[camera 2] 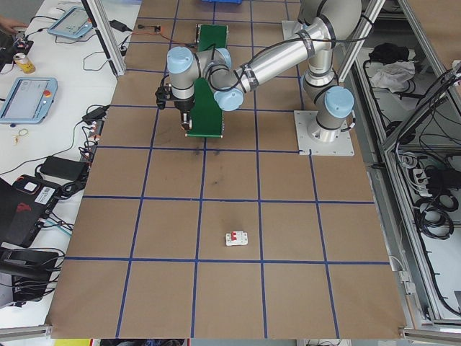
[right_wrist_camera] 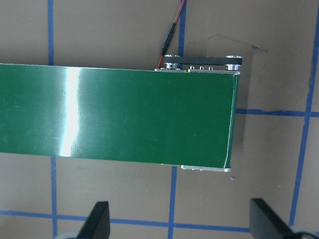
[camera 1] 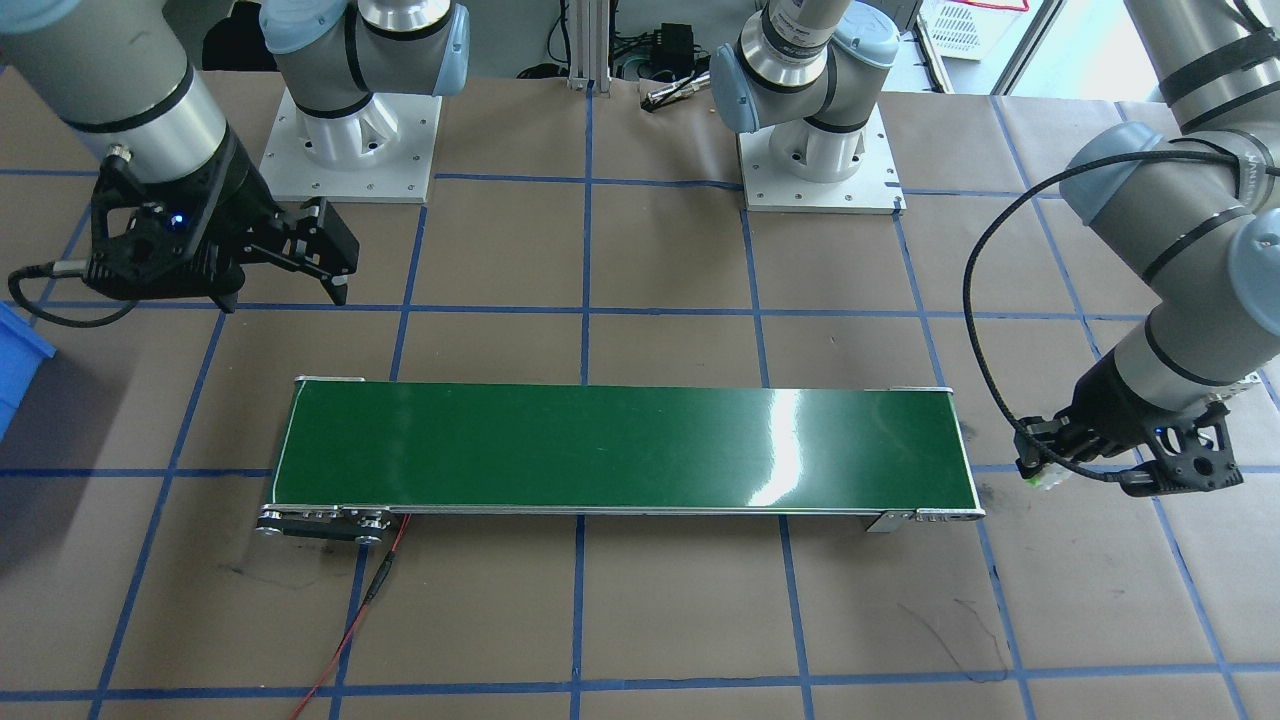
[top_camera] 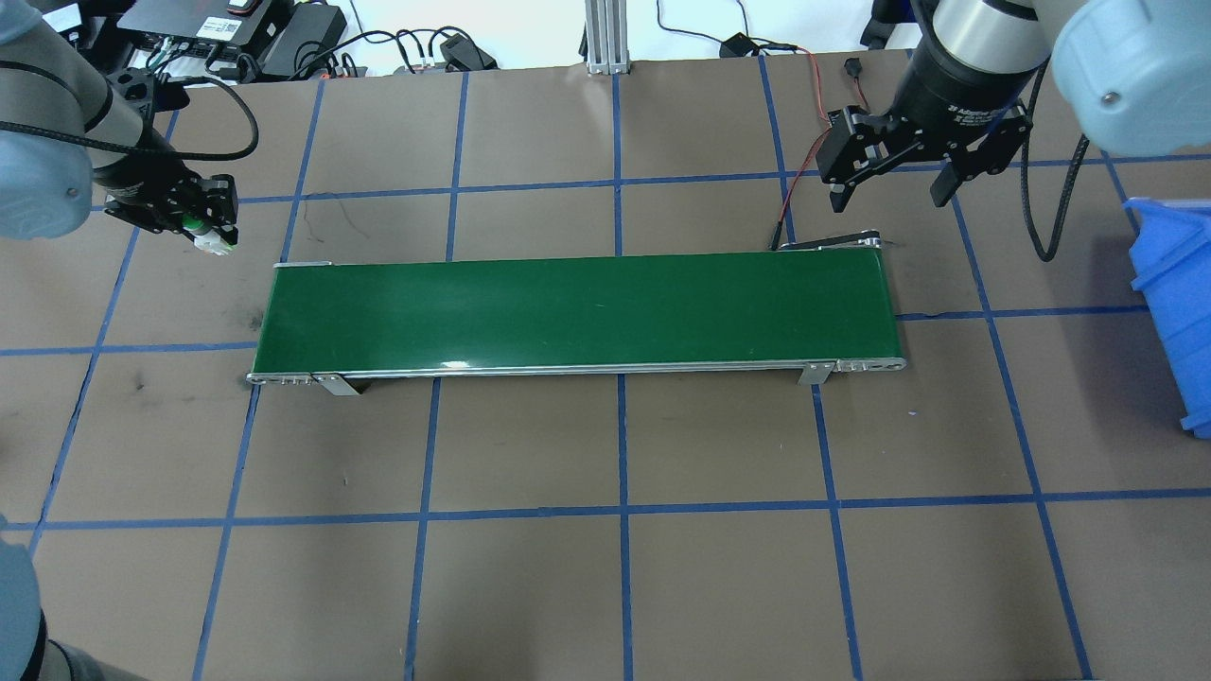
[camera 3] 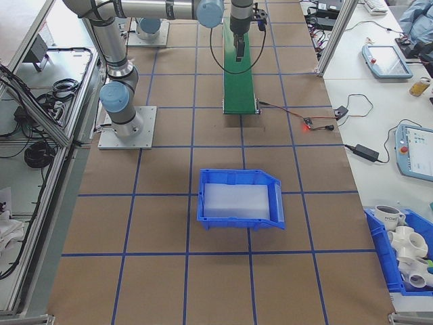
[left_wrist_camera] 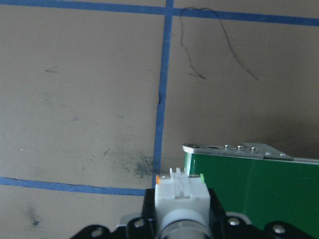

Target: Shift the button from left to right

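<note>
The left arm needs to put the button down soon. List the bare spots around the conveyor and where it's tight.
The whole green belt is bare. So is the brown table on the robot's side of it. Tight spots: the belt's left end, where the left gripper holds the button just off it, and the right end, bordered by the open right gripper, the red wire and the blue bin.

Right wrist view: conveyor end above the open right hand

The green conveyor belt (right_wrist_camera: 117, 117) runs in from 9 o'clock and ends towards 3 o'clock at a metal roller bracket (right_wrist_camera: 204, 62). A red and black wire (right_wrist_camera: 169, 30) leaves the bracket towards 12 o'clock. The brown table (right_wrist_camera: 269, 74) carries blue tape lines (right_wrist_camera: 305, 149). At 6 o'clock, the right hand (right_wrist_camera: 182, 229) shows two dark fingertips (right_wrist_camera: 97, 224) spread wide apart with only table between them.
</note>
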Available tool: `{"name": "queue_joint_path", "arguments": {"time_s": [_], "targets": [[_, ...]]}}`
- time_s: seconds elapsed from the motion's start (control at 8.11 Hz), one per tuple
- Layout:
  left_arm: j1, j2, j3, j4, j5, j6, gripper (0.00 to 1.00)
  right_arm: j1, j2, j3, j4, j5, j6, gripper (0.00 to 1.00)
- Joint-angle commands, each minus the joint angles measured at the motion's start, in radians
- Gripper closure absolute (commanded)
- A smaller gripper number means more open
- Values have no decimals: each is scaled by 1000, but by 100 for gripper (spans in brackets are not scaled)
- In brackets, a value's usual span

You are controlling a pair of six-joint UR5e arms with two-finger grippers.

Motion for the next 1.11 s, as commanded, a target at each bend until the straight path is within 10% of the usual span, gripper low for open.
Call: {"name": "queue_joint_path", "arguments": {"time_s": [0.0,0.74,0.86,0.99], "targets": [[-33,-21,-24,-4,-27,-17,100,-37,111,63,-159,-5,-138,0],[-33,-24,-135,-1,-28,-13,89,-37,248,146,-324,-9,-166,0],[-33,-21,-135,-6,-22,-13,1,-37,247,146,-325,-4,-166,0],[-39,-3,-127,-30,-16,-22,0,-37,248,147,-325,7,-163,0]]}}
